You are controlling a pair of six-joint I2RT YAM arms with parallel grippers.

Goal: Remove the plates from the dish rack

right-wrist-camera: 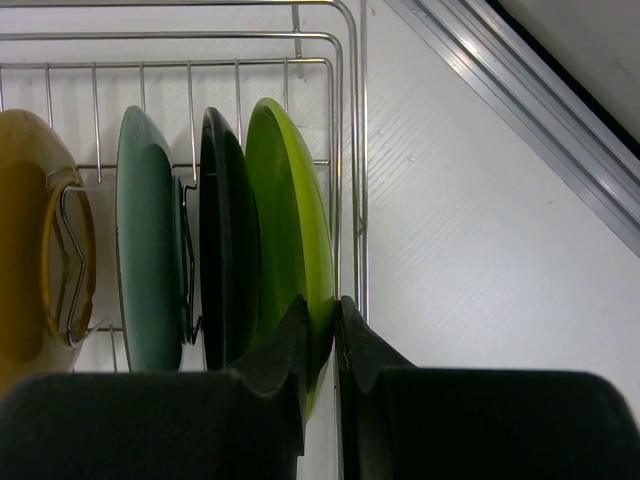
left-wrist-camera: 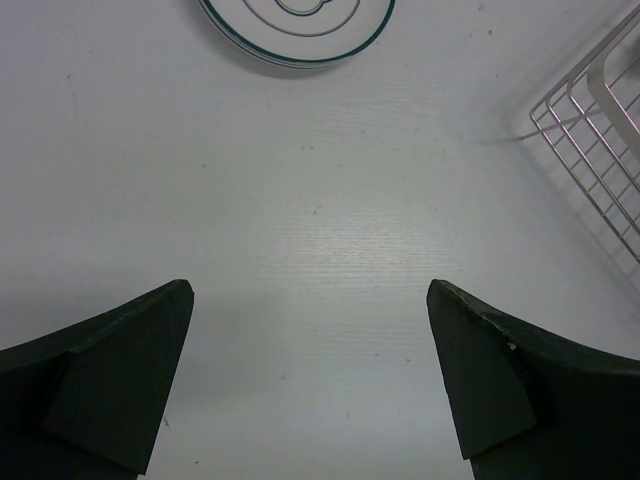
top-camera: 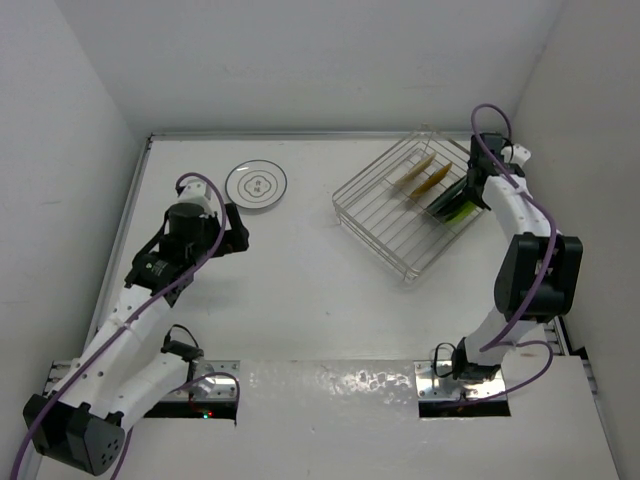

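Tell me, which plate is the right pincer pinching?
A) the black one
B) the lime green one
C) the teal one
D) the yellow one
B: in the right wrist view the right pincer has a finger on each side of the lime green plate, clamped on its rim.

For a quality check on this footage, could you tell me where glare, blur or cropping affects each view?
Top external: glare on the table, at its glossy near edge. Left wrist: evenly lit, white plate cropped at top. Right wrist: lime green plate sharp, right gripper dark, featureless.
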